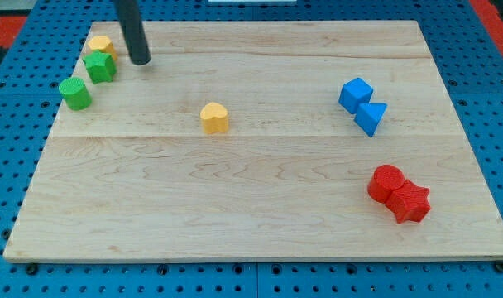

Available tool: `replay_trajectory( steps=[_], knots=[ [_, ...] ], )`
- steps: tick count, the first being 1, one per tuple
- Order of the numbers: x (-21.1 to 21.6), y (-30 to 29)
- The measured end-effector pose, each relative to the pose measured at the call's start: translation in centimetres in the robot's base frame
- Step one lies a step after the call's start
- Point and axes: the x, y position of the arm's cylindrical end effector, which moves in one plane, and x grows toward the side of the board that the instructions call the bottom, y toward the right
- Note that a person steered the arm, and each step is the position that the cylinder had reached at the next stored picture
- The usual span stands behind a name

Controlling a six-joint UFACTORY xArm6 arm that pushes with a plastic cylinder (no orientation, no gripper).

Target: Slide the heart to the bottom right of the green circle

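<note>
The yellow heart (214,117) lies near the middle of the wooden board, left of centre. The green circle (74,93) sits at the board's left edge. My tip (140,61) rests on the board near the top left, right of the green star (99,66) and well up and left of the heart. It touches no block.
A yellow block (99,44) sits just above the green star. A blue cube (356,93) and blue triangle (371,117) are at the right. A red circle (386,182) and red star (411,202) are at the bottom right. The board (260,223) lies on blue pegboard.
</note>
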Motion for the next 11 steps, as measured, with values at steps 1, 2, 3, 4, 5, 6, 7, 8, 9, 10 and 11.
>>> replay_trajectory(
  steps=[1, 2, 3, 4, 5, 6, 7, 8, 9, 10, 11],
  knots=[
    [-0.2, -3.0],
    [0.2, -3.2],
    [1.7, -3.2],
    [3.0, -3.1],
    [3.8, 3.0],
    [4.4, 14.6],
    [9.7, 19.5],
    [12.4, 16.0],
    [10.9, 6.9],
    [10.6, 0.0],
    [11.6, 0.3]
  ],
)
